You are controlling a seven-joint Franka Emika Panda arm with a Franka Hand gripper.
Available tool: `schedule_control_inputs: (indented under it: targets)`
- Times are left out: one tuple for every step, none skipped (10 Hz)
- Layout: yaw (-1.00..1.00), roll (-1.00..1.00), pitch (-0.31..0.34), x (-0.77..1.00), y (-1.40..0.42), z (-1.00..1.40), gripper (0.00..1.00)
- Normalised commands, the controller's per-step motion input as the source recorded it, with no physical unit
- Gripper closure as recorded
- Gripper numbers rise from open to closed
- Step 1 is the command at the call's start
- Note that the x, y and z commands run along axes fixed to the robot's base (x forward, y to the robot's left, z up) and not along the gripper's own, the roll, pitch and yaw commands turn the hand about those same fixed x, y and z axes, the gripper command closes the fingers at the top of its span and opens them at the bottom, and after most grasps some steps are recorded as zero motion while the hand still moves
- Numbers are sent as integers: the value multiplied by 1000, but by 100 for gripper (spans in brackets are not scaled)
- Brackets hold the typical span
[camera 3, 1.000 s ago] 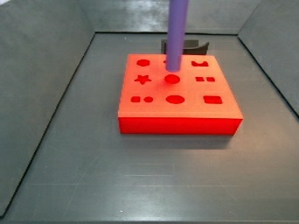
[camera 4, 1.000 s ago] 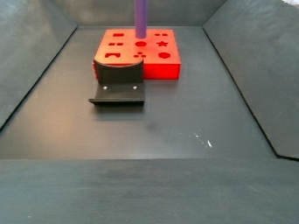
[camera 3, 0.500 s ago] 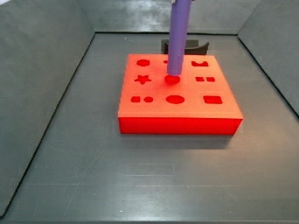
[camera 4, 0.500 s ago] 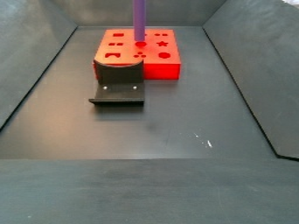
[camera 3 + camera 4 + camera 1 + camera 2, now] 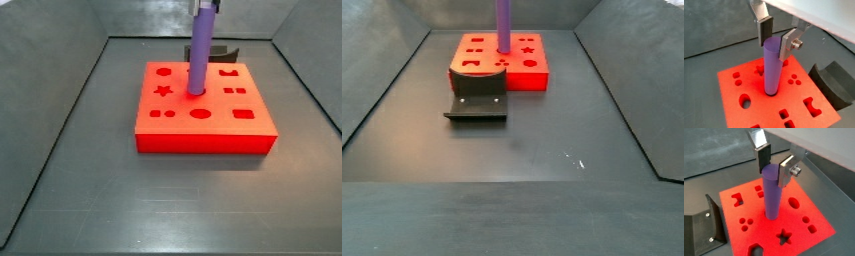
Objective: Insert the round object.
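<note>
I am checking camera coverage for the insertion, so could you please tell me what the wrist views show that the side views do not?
Only the wrist views show the gripper clearly: its silver fingers with dark pads clamp the top of the purple peg. Only the side views show the whole red block on the grey floor between the enclosure walls, with the fixture standing in full in front of the block in one of them. All views show the peg upright, its lower end at a hole in the block's top.

Purple peg (image 5: pixel 201 55) top, gripper (image 5: pixel 776 37) cut off in one side view.
</note>
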Motion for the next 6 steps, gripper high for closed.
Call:
schedule_control_inputs:
  targets:
    - [74, 31, -16, 140, -17, -206, 100]
    - [77, 74, -9, 131, 0, -226, 100]
    - [80, 114, 0, 157, 0, -220, 100]
    - [60, 111, 0, 226, 0, -226, 100]
    - [43, 99, 0, 186, 0, -254, 100]
    - [43, 139, 3, 157, -3, -254, 100]
